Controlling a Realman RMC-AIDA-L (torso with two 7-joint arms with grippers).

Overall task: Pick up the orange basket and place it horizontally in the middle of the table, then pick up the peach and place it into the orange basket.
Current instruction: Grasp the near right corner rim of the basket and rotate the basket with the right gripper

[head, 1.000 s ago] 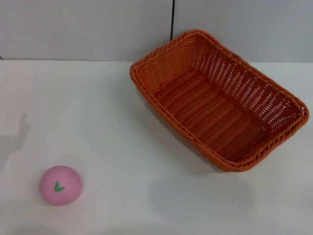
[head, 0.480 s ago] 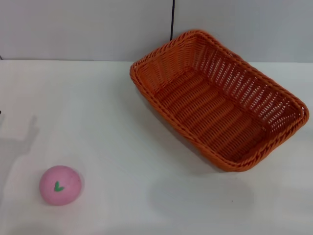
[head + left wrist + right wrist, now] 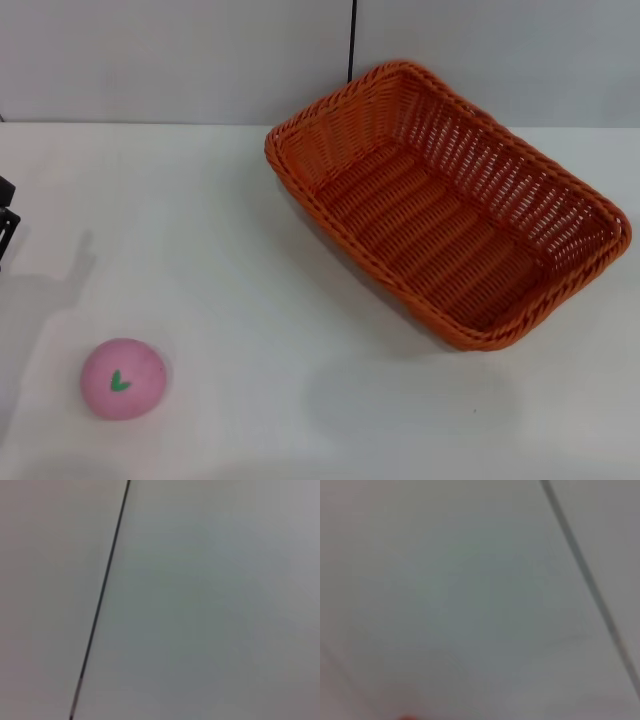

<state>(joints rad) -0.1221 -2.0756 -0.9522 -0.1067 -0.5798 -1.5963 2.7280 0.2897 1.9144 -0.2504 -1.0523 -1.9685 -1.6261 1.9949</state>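
Observation:
The orange basket lies empty on the white table, right of the middle and reaching toward the back, its long side turned diagonally. The pink peach, green leaf mark facing up, rests near the front left corner, well apart from the basket. A dark piece of my left gripper pokes in at the head view's left edge, behind and to the left of the peach, casting a shadow on the table. My right gripper is out of view. Both wrist views show only a plain grey wall with a dark seam.
A grey wall with a vertical dark seam runs along the table's back edge, just behind the basket. White tabletop stretches between the peach and the basket.
The left gripper's dark tip has come into the head view at the left edge, and its shadow has slid rightward toward the peach. Basket and peach have not moved.

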